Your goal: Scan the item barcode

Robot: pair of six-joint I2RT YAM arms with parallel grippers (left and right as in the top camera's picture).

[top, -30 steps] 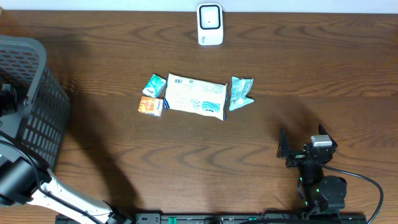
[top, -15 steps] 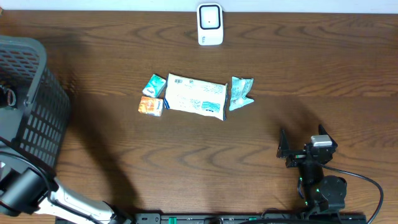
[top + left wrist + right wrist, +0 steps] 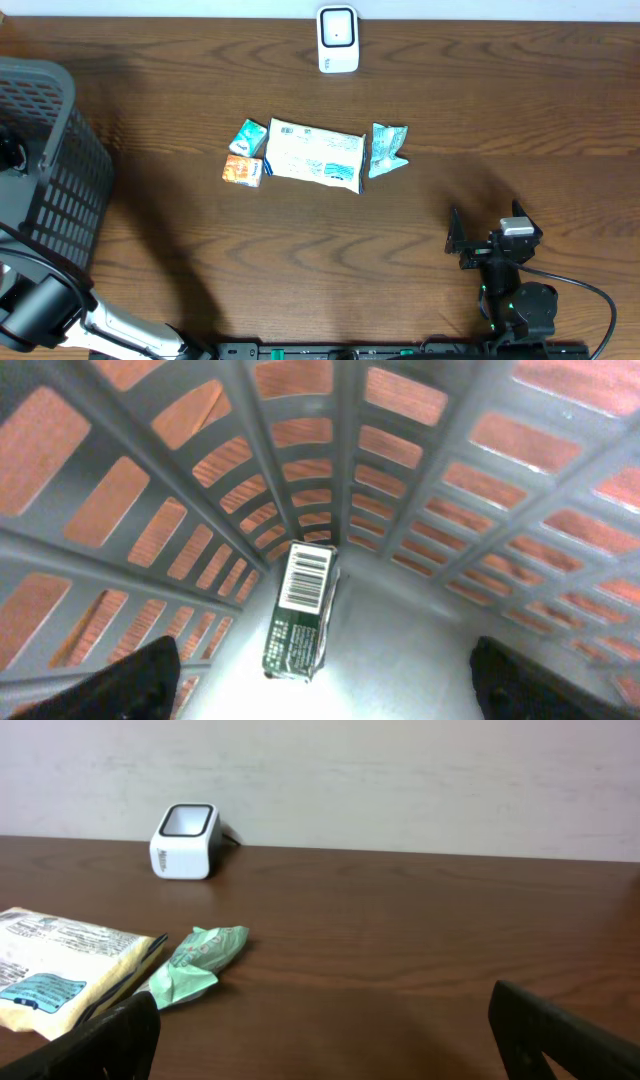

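Note:
A dark green packet point(image 3: 300, 610) with a white barcode label facing up lies inside the grey mesh basket point(image 3: 430, 480), against its wall. My left gripper point(image 3: 325, 695) hangs open above it, and neither of its fingers point(image 3: 140, 680) touches the packet. From overhead the left gripper point(image 3: 10, 150) shows only partly, inside the basket point(image 3: 60, 190) at the table's left edge. The white scanner point(image 3: 338, 40) stands at the far middle edge, and the right wrist view shows this scanner point(image 3: 185, 840) too. My right gripper point(image 3: 487, 232) rests open and empty near the front right; its wrist view shows my right gripper point(image 3: 325, 1045) over bare wood.
In the middle of the table lie a large white and yellow packet point(image 3: 315, 155), a crumpled teal packet point(image 3: 388, 148), a small teal box point(image 3: 247, 137) and an orange box point(image 3: 242, 171). The basket's tall walls surround the left gripper.
The left arm has shifted slightly at the basket and its jaws have gone from nearly shut to wide apart. The right arm and the items on the table have not moved.

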